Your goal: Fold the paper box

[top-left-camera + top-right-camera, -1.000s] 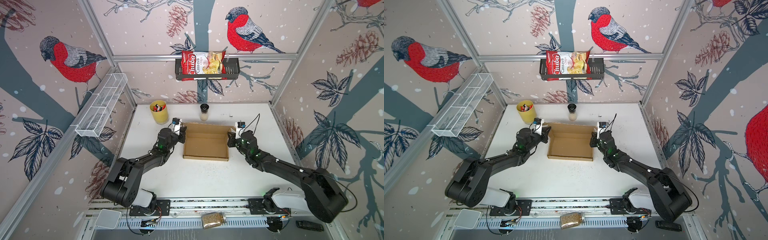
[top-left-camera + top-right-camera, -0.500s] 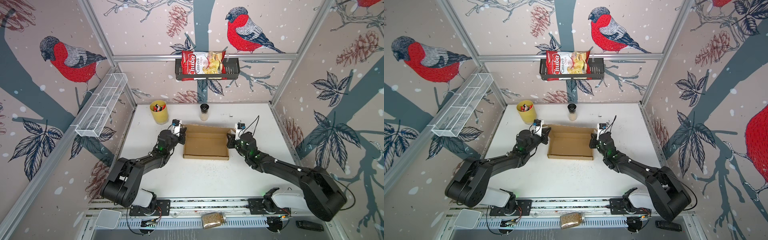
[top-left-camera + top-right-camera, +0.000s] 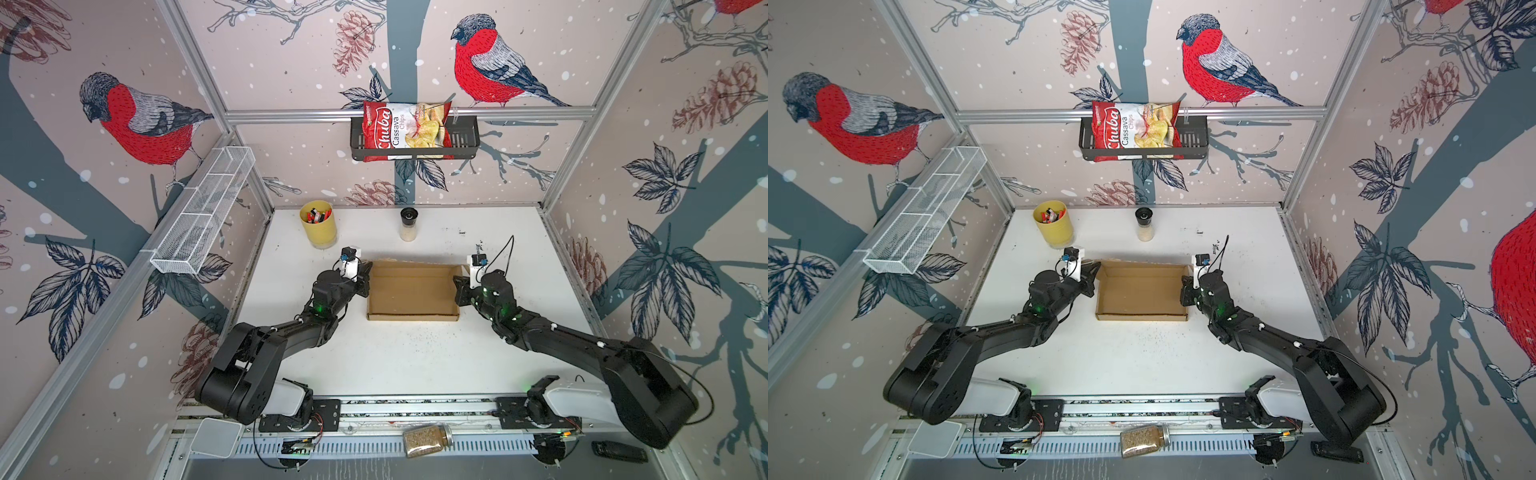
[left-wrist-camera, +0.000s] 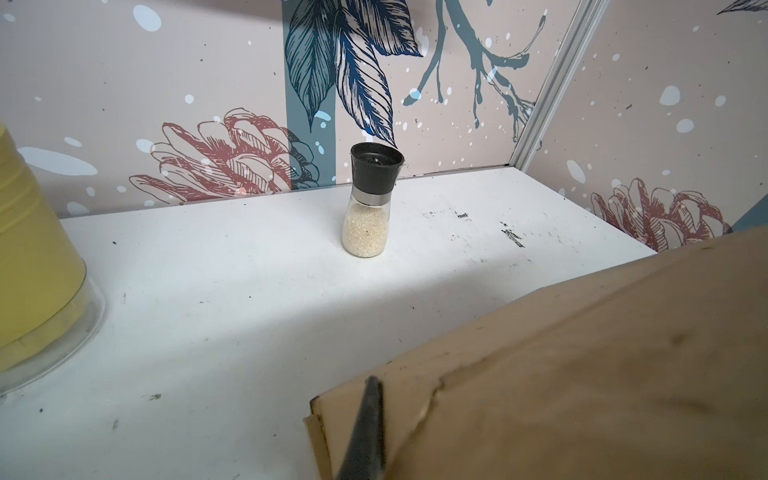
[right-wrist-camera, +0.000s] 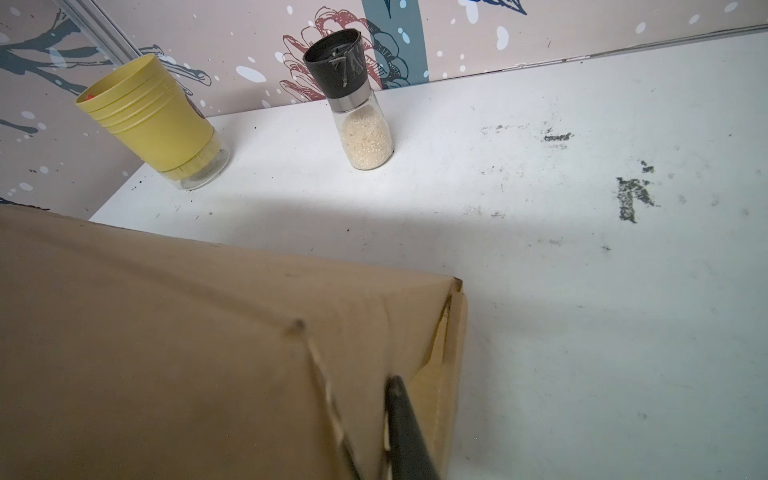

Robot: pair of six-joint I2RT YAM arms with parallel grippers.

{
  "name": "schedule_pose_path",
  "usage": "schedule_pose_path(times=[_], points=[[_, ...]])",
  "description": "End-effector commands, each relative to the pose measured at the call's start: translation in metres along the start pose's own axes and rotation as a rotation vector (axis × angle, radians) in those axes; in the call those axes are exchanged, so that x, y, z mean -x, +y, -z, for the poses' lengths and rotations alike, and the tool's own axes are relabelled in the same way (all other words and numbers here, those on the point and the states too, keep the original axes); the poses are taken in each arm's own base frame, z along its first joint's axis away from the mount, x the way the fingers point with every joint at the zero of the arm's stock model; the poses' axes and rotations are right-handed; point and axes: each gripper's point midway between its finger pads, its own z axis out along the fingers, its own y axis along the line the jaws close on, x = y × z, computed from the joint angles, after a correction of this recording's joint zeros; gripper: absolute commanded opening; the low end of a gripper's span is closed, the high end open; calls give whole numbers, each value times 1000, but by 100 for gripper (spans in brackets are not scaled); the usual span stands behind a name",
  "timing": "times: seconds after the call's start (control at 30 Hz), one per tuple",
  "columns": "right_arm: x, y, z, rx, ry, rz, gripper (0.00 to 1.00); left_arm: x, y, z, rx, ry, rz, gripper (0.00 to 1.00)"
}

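Left to right: a white wire basket (image 3: 199, 216) hangs on the left wall, and a yellow cup (image 3: 318, 230) of markers stands at the back of the white table (image 3: 415, 357). The left gripper (image 3: 366, 277) is clamped shut on the left edge of the paper box (image 3: 413, 291), near its far corner. In the left wrist view only one of its fingers (image 4: 365, 419) shows, lying against the outside of the cardboard. The box sits mid-table as an open brown tray with its walls up. Behind it stands a grinder (image 3: 408, 226) with pale grains. The right gripper (image 3: 457, 289) is pinched closed on the box's right edge, and one dark finger (image 5: 405, 424) is pressed on the cardboard.
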Motion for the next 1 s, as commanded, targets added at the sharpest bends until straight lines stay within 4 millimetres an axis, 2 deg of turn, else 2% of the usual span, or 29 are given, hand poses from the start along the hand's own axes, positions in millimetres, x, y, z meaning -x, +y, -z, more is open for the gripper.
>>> schedule_pose_path(times=[0.0,0.1,0.23,0.37,0.57,0.8,0.97], points=[[-14,5,-1,29,55,14,9,-13,-14,-2,-33,52,70,4],[-16,5,-2,25,58,9,8,-20,-23,-7,-42,70,52,4],[-23,2,-2,15,71,11,8,-34,-24,-8,-25,92,39,4],[-26,-1,0,5,71,18,7,-35,-19,-6,7,85,47,4],[-27,0,2,17,85,37,10,-40,-24,-2,1,92,-3,4],[-28,1,19,83,129,55,37,-40,-19,14,41,42,-108,4],[-34,4,25,120,169,33,52,-37,-21,18,81,-7,-189,4]])
